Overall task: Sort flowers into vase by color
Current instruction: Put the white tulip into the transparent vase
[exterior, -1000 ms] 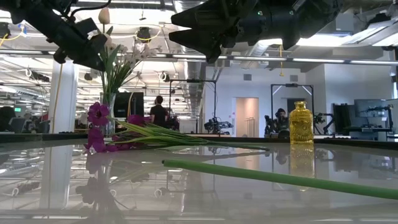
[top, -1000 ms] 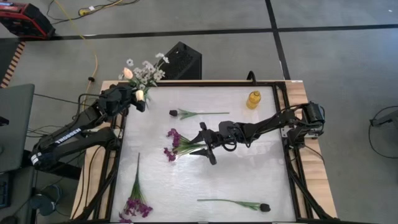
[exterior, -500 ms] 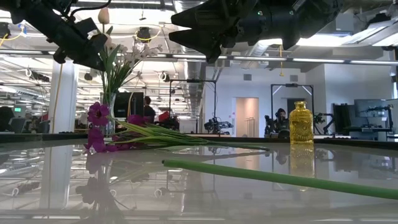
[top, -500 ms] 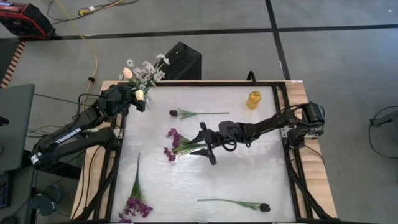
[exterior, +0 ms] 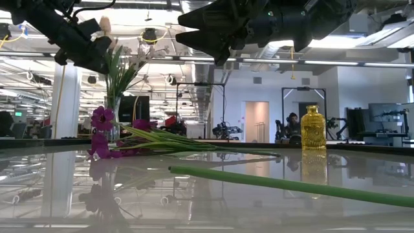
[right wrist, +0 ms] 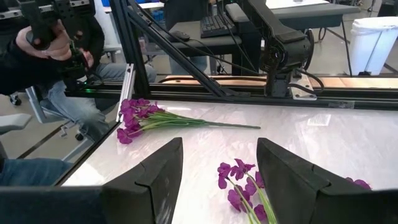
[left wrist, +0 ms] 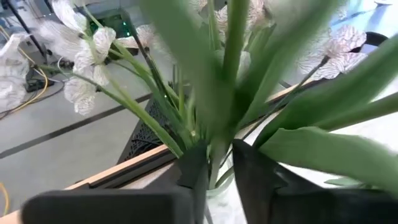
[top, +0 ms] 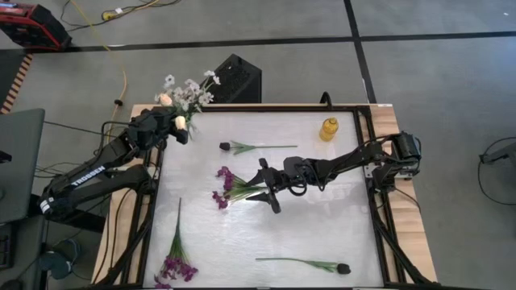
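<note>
A clear glass vase (exterior: 113, 111) stands at the table's far-left corner and holds white blossoms (top: 192, 87) and green stems. My left gripper (top: 179, 127) is at the vase mouth, opening around a peach tulip's stem. My right gripper (top: 268, 186) hovers open above two purple sprigs (top: 229, 187) that lie flat mid-table; in the right wrist view the purple sprigs (right wrist: 239, 186) show between its spread fingers. One dark-budded sprig (top: 256, 147) lies toward the far side, and another (top: 305, 263) lies by the near edge. A third purple sprig (top: 176, 256) lies near-left. My left gripper has the peach tulip's green stem (left wrist: 217, 152) loose between its two fingers, just above the vase mouth. It comes slanting down from the table's left. The stem stands nearly upright with its lower end in the vase, and the bud (top: 164, 99) rises above the gripper.
A small yellow glass bottle (top: 328, 129) stands on the far side, right of centre. A black box (top: 235, 78) sits on the floor beyond the far edge. A seated person's hands (right wrist: 46, 43) show past the table's side. Bare tabletop lies on the right half.
The peach bud my left gripper is letting go has sunk a little and leaned slightly toward the table's left, and the white blossoms in the vase shifted with it. The right arm has kept still.
</note>
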Motion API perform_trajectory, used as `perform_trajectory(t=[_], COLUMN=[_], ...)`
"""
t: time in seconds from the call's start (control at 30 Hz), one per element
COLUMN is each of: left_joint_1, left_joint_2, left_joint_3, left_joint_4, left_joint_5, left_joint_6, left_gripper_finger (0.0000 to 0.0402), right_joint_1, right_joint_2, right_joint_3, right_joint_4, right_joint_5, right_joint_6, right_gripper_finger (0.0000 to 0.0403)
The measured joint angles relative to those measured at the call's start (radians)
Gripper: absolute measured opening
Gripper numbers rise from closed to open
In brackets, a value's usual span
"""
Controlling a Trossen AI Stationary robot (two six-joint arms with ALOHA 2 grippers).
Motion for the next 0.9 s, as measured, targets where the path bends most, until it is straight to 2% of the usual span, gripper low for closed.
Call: perform_trajectory(t=[0.2,0.37,0.7,0.9], left_joint_1=[0.0,0.0,-0.001,-0.001], left_joint_2=[0.0,0.0,0.003,0.003], left_joint_3=[0.002,0.077,0.242,0.252], left_joint_4=[-0.022,-0.154,-0.432,-0.459], left_joint_5=[0.001,0.001,0.089,0.082], left_joint_6=[-0.001,-0.03,0.032,0.106], left_gripper_finger=[0.0131,0.016,0.0169,0.0169], right_joint_1=[0.0,0.0,-0.003,-0.003], right_joint_2=[0.0,0.0,0.0,0.0], right_joint_3=[0.0,0.0,0.0,0.0], right_joint_4=[0.0,0.0,0.016,0.016], right_joint_5=[0.0,0.0,0.0,-0.001], right_joint_6=[0.0,0.0,0.0,0.0], right_gripper_finger=[0.023,0.023,0.023,0.023])
